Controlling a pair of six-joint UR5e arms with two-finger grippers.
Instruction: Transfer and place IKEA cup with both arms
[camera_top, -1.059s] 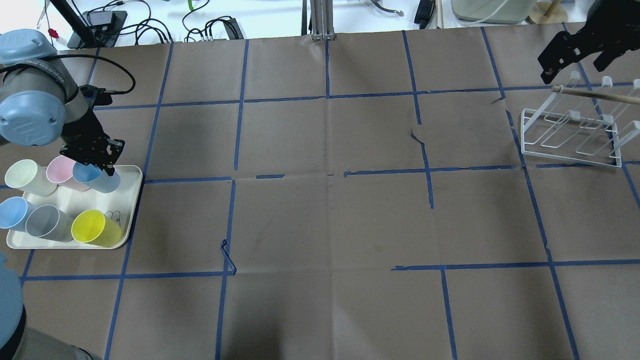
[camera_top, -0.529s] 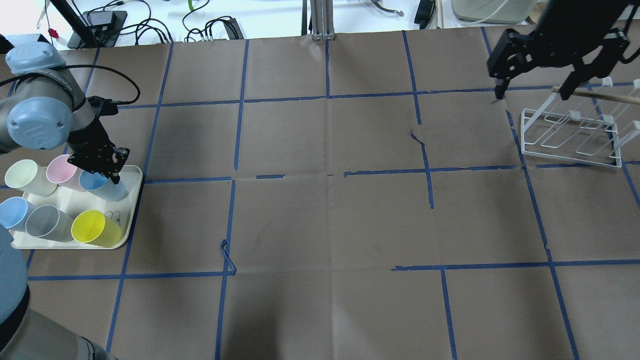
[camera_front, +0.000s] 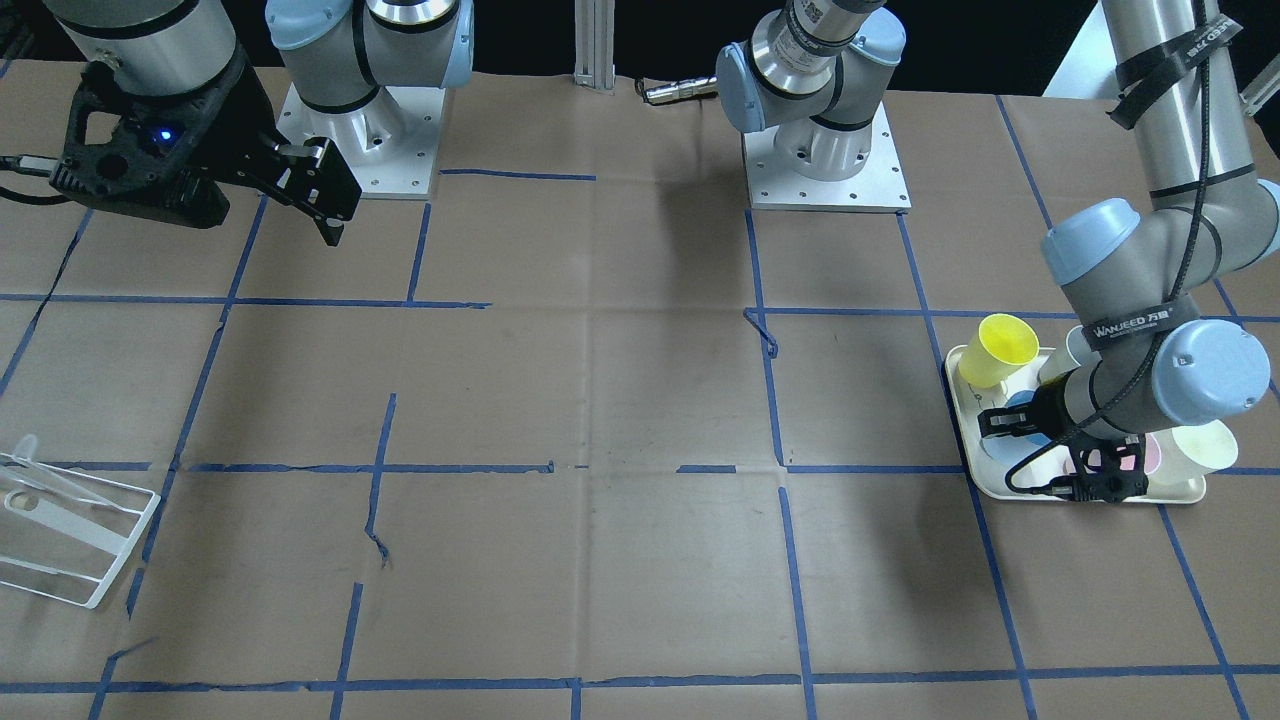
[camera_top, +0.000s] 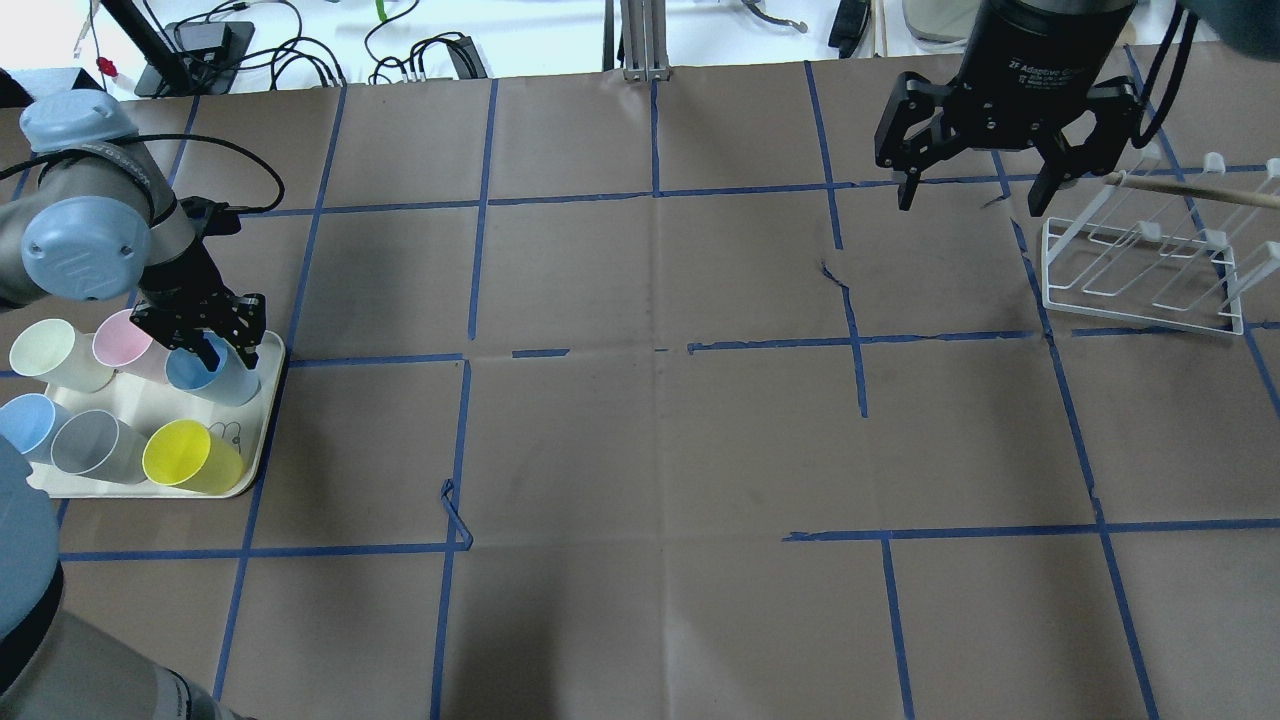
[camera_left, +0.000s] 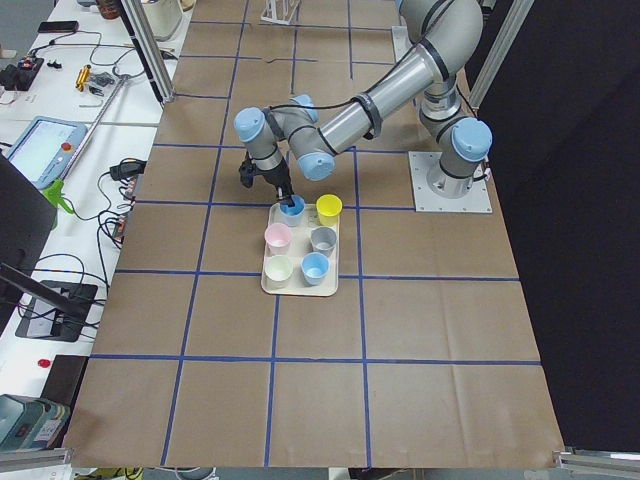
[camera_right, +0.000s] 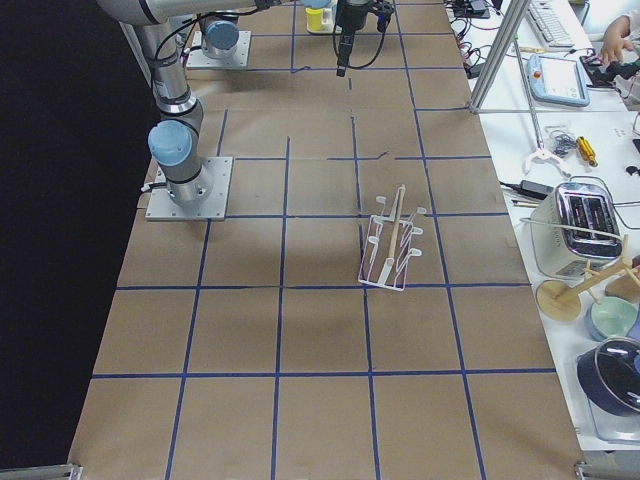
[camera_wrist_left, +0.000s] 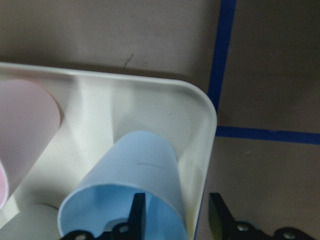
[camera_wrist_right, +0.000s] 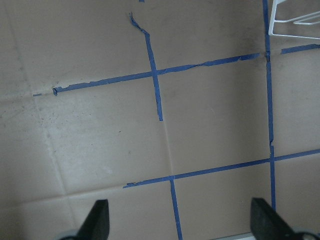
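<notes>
The IKEA cup (camera_top: 228, 378) is pale blue and stands at the back right corner of the white tray (camera_top: 262, 440). My left gripper (camera_top: 220, 356) is open and low over the cup. In the left wrist view the gripper (camera_wrist_left: 177, 216) has one finger (camera_wrist_left: 136, 212) inside the cup (camera_wrist_left: 145, 165) and the other (camera_wrist_left: 220, 216) outside its wall, with a gap on each side. My right gripper (camera_top: 972, 200) is open and empty, high over the back of the table just left of the rack. The right wrist view (camera_wrist_right: 182, 220) shows only paper, tape and a corner of the rack under it.
The tray also holds a yellow cup (camera_top: 190, 455), a grey cup (camera_top: 95, 445), a sky-blue cup (camera_top: 25, 425), a pink cup (camera_top: 122, 340) and a cream cup (camera_top: 50, 352). A white wire rack (camera_top: 1140, 270) stands at the back right. Blue tape lines cross the brown paper.
My right arm has swung in from the back right corner to a spot left of the rack. My left gripper has moved down over the blue cup, which has shifted slightly toward the tray's edge.
</notes>
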